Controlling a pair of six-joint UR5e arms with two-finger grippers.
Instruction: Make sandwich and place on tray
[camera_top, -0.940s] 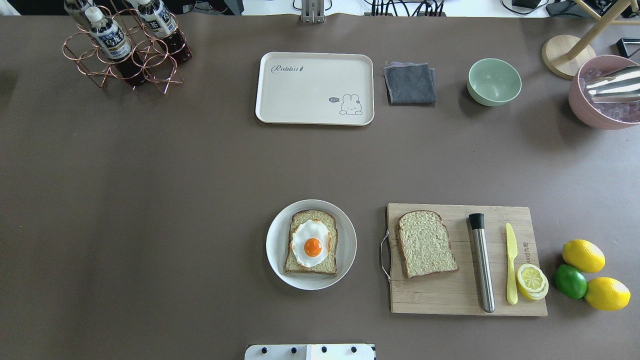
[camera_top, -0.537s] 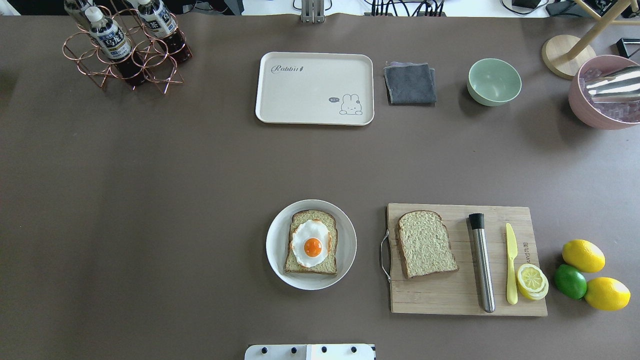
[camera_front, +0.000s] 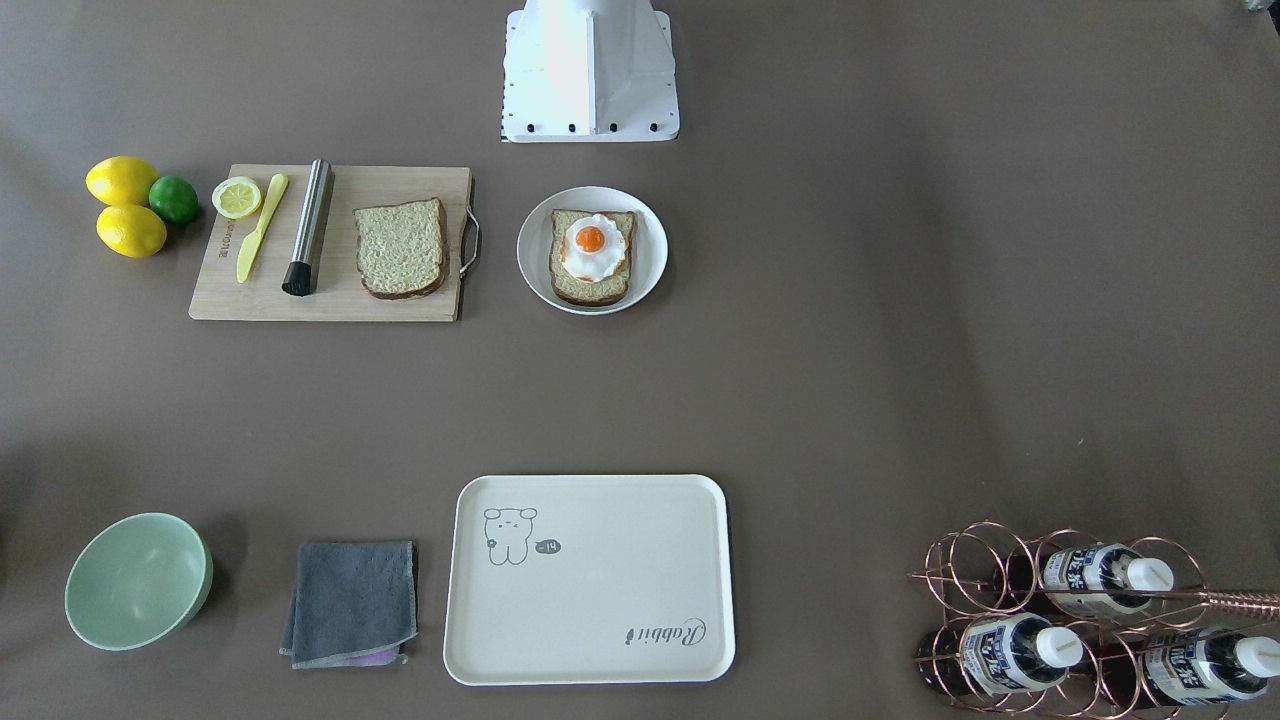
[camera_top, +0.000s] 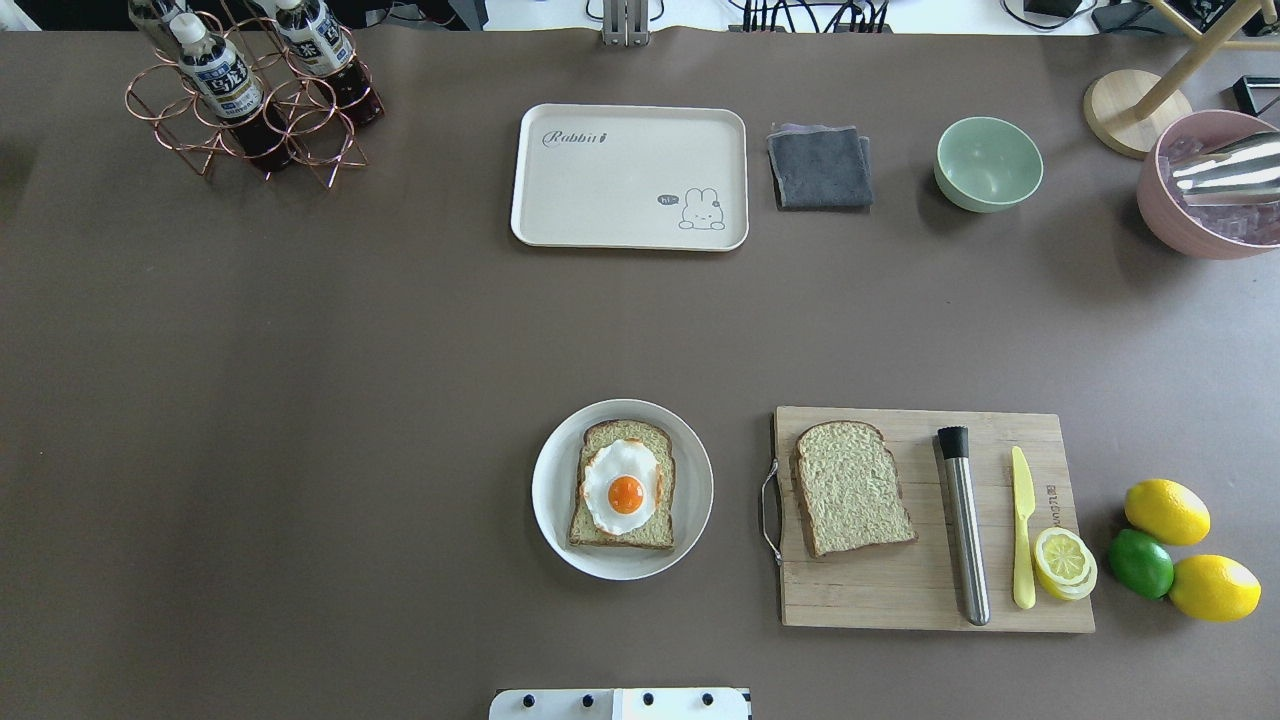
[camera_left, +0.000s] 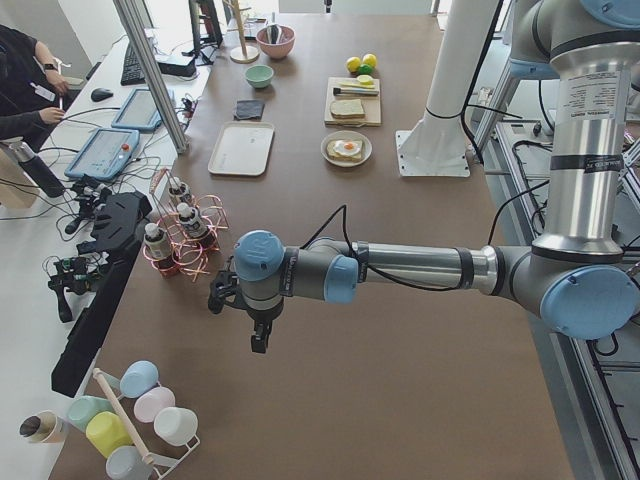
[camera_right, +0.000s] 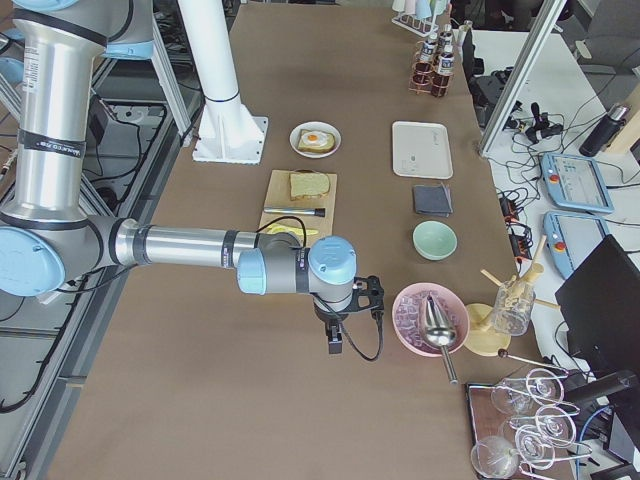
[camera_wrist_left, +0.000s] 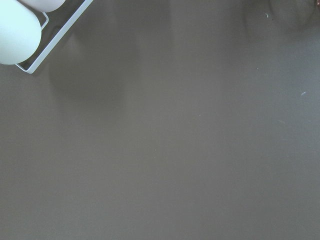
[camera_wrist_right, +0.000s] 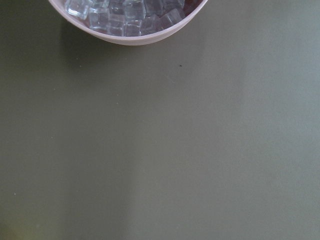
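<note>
Brown table (camera_top: 300, 400) carries tray (camera_top: 620, 180), grey cloth (camera_top: 820, 168), green bowl (camera_top: 988, 165), plate (camera_top: 550, 490), cutting board (camera_top: 900, 590), lemons (camera_top: 1166, 511), lime (camera_top: 1140, 563), bottle rack (camera_top: 320, 140)

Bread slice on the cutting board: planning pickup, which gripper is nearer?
Right. The right gripper hangs by the ice bowl, at the slice's end; the left gripper is beyond the bottle rack.
</note>
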